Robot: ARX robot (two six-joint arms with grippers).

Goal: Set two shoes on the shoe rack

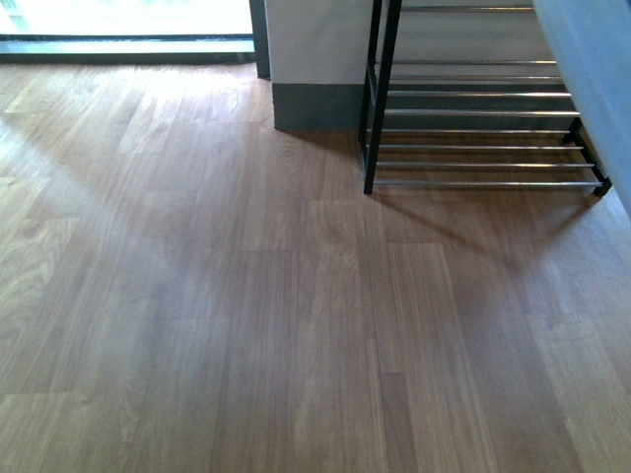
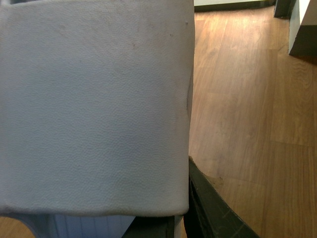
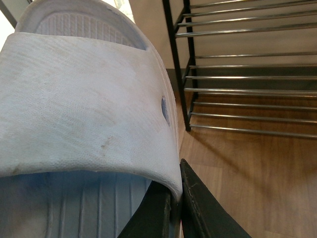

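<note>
A pale blue slide (image 2: 94,109) fills most of the left wrist view, and my left gripper (image 2: 181,218) is shut on the edge of its strap. The right wrist view shows another pale blue slide (image 3: 84,109), with my right gripper (image 3: 176,208) shut on its strap edge and its ribbed footbed visible below. The shoe rack (image 3: 247,89), black-framed with chrome bars, stands on the floor beyond that slide. In the front view the shoe rack (image 1: 473,148) is at the upper right with bare bars. A pale blue shape (image 1: 592,79) at the right edge overlaps it. Neither arm shows there.
A white pillar with a grey baseboard (image 1: 315,99) stands just left of the rack. A bright window or door (image 1: 128,20) runs along the far left. Wooden floor (image 1: 246,325) stretches across the foreground.
</note>
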